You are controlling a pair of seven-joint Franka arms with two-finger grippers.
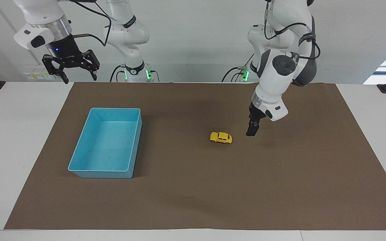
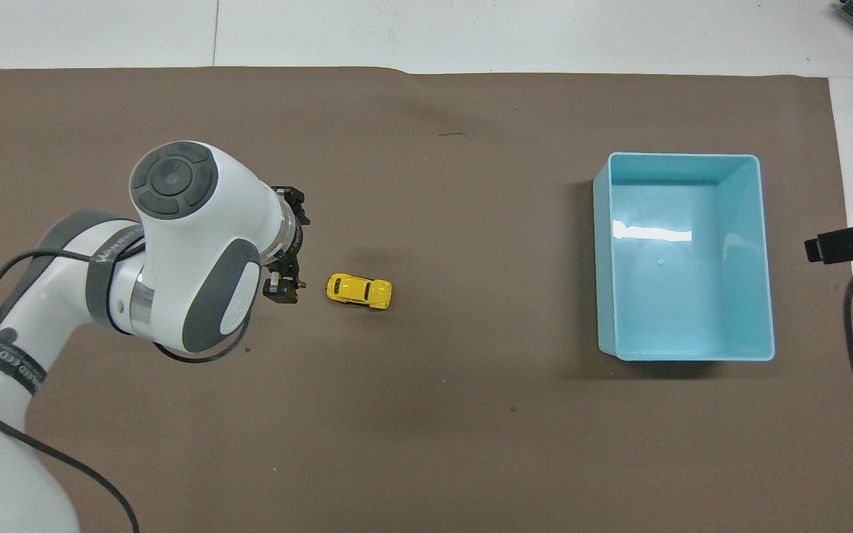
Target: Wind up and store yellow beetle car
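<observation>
Yellow beetle car: bright yellow body, dark windows, black wheels. Bin: plain light blue inside and out, white glare streak on its floor. Mat: flat dull brown, no pattern, a few small dark specks. Tabletop: white. Left claw and right claw: black, on white arms with grey joint panels.
</observation>
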